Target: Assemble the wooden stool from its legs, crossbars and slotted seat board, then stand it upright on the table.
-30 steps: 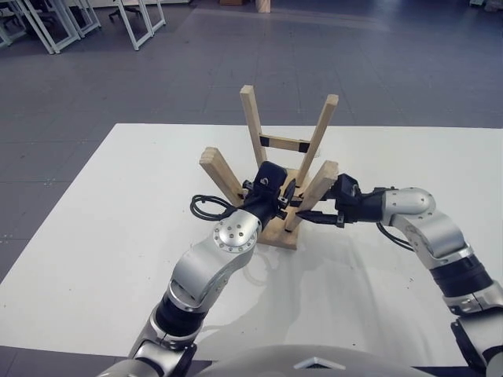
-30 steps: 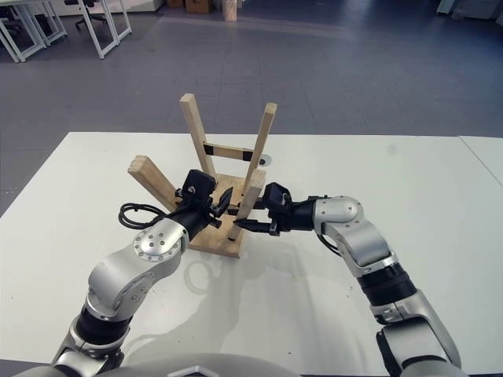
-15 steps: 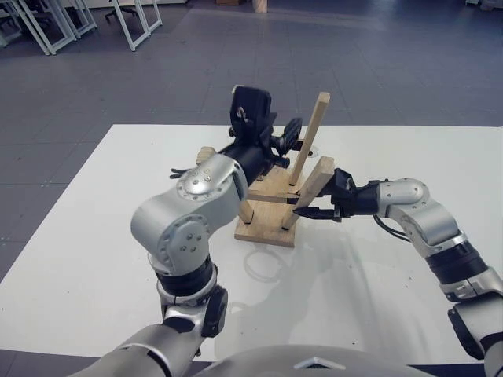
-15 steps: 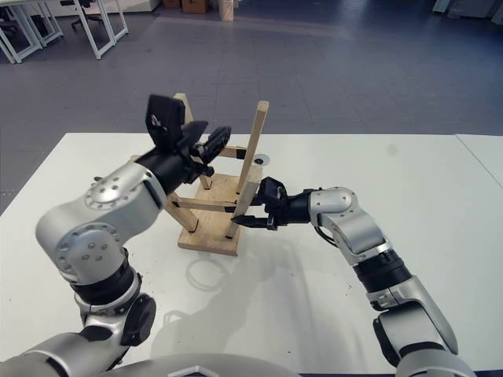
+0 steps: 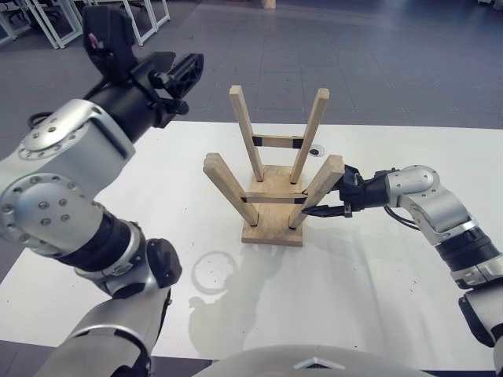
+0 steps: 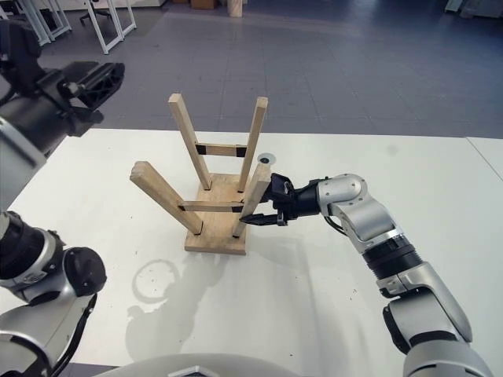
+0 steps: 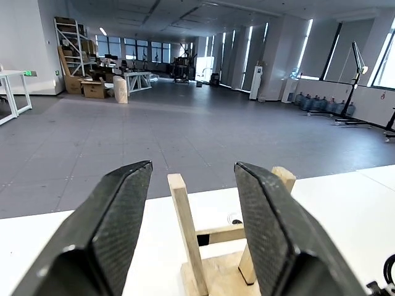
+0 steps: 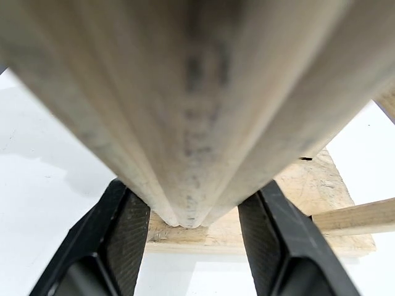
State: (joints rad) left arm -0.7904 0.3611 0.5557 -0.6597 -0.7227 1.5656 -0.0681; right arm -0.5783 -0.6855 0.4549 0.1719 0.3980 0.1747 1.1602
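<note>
A white table [image 5: 393,314] stands in a large hall with a grey tiled floor [image 5: 377,63]. White desk frames [image 5: 47,23] line the far side of the room beyond the stool, and tall windows [image 7: 370,68] run along one wall.

The wooden stool [image 5: 271,196] sits upside down near the middle of the table. Its seat board [image 5: 271,229] lies flat on the surface and its four legs point up and splay outward. Two legs, [image 5: 246,133] and [image 5: 309,135], rise on the stool's far side, joined by a crossbar [image 5: 277,142]. The other two, [image 5: 228,188] and [image 5: 321,184], lean on its near side, joined by a second crossbar [image 5: 271,199]. A small round mark [image 5: 315,151] shows on the table just beyond the stool.

The right gripper [image 5: 316,205] comes in from the stool's right, its fingers [image 8: 108,246] closed against either side of the near right leg, low down by the seat board.

The left gripper [image 5: 174,75] hangs high above and to the left of the stool, well apart from it, its fingers [image 7: 120,228] partly open and holding nothing.
</note>
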